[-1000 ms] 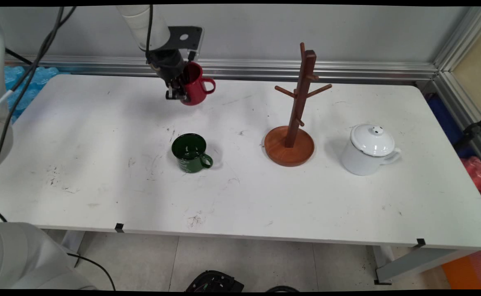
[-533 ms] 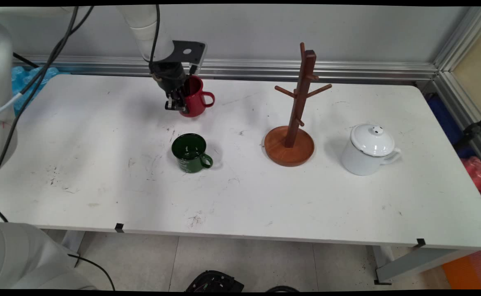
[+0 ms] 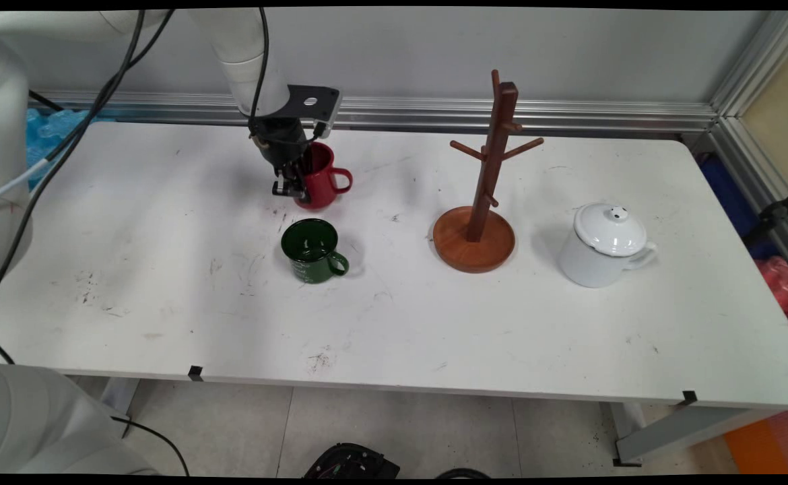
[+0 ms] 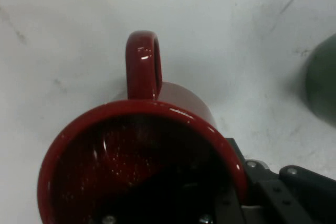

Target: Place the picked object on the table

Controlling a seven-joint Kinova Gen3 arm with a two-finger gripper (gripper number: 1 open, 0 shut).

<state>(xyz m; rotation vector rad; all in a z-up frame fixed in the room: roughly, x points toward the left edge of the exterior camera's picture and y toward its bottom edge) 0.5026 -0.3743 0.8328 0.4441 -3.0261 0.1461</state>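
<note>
Gripper clamps the wall of a red mug, handle pointing right, above the white table. A green mug stands just beside it, nearer the camera.

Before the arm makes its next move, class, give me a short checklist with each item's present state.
1. Black two-finger gripper clamps the glossy red mug's wall, one finger inside: ok.
2. Red mug upright, handle pointing right: ok.
3. Red mug resting on the white table: cannot tell.
4. Dark green enamel mug apart from the red mug: ok.
5. Brown wooden mug tree upright, pegs bare: ok.
6. White lidded pot upright, lid on: ok.
</note>
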